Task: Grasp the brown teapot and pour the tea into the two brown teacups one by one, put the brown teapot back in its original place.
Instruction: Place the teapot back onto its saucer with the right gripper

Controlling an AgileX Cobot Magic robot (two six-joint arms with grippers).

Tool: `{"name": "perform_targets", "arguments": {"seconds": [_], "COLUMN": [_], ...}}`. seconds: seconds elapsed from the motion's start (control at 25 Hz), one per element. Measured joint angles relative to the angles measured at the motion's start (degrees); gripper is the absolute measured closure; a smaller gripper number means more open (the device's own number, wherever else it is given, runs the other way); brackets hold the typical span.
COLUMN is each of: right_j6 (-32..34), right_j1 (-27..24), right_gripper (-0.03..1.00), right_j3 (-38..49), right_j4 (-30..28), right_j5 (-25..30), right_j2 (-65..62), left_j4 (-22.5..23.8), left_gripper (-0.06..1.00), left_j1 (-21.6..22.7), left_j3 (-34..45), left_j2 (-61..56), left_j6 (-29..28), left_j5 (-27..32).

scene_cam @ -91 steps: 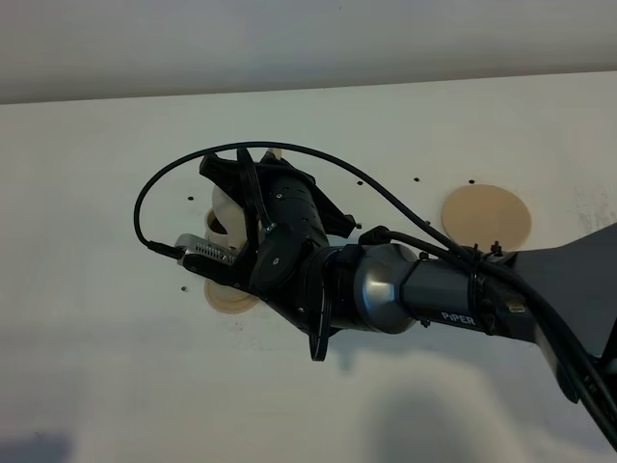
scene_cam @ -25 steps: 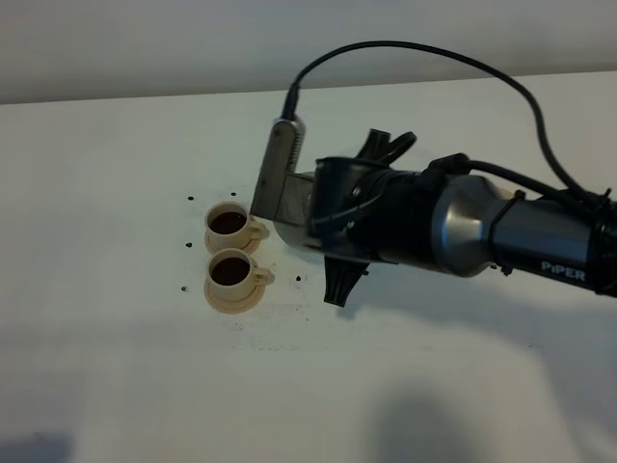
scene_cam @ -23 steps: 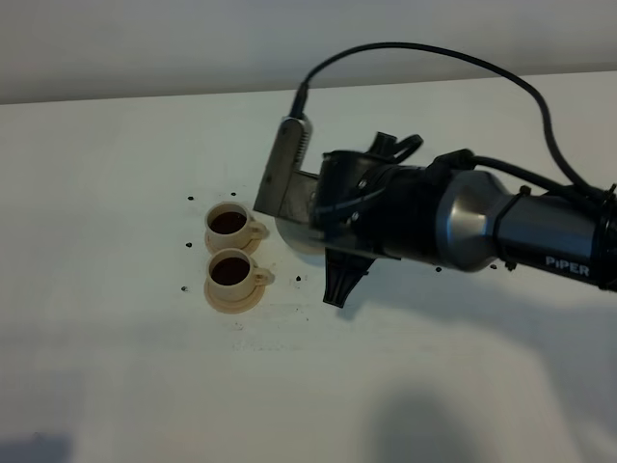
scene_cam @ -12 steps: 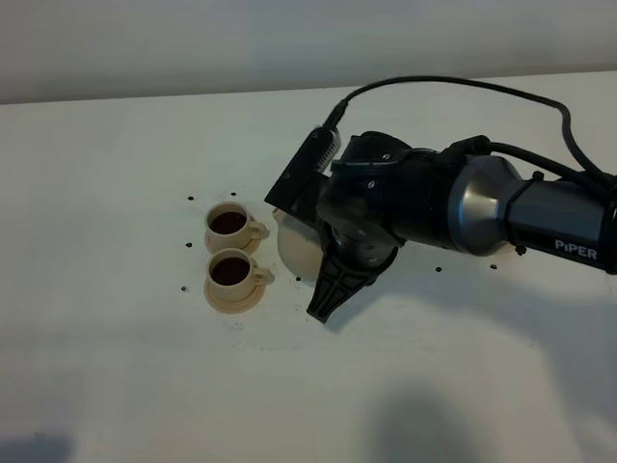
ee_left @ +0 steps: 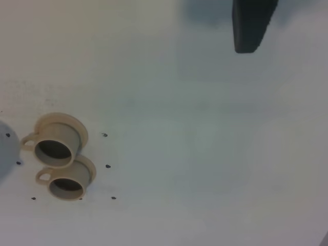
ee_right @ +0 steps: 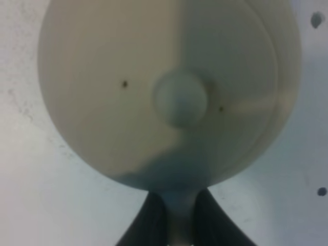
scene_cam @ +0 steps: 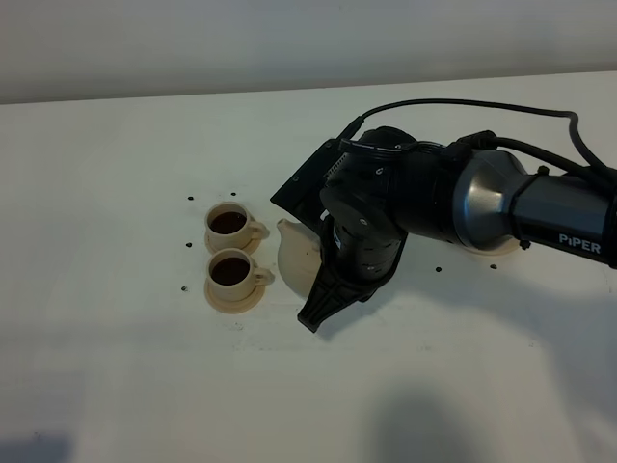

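The brown teapot hangs upright just right of the two brown teacups, mostly hidden by my right arm. My right gripper is shut on its loop handle. In the right wrist view the teapot fills the frame from above, its lid knob in the middle, and the right gripper has the handle between its fingers. The far teacup and the near teacup stand on their saucers, both holding dark tea. They also show in the left wrist view. The original place is hidden behind my right arm.
Small dark specks lie scattered on the white table around the cups. One dark finger shows at the edge of the left wrist view. The left arm is outside the exterior view.
My right arm has swung the teapot off the cups, turned it back upright and carried it to the right and lower. The cups have come into view with dark tea in them.
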Motion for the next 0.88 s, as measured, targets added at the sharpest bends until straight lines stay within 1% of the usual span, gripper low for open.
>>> {"name": "perform_targets", "arguments": {"seconds": [0.44,0.56,0.68,0.88], "right_j6": [-1.0,-1.3,-1.5,-1.7], "right_j1": [0.0,-0.2,-2.1,-8.9], "right_gripper": [0.84,0.84,0.84,0.84], "right_j3": [0.0,0.0,0.0,0.0], "right_j4": [0.4,0.1,0.8,1.9], "right_j5": [-0.5,0.2,0.7,1.7], "right_j2": [1.5,1.2,0.0,-2.0], "left_j4": [0.0,0.0,0.0,0.0], "left_gripper": [0.33,0.33,0.33,0.33], "left_j1": [0.0,0.0,0.0,0.0], "left_j3": [0.0,0.0,0.0,0.0], "left_j2": [0.0,0.0,0.0,0.0], "left_j6": [0.0,0.0,0.0,0.0], "left_j5": [0.0,0.0,0.0,0.0]}}
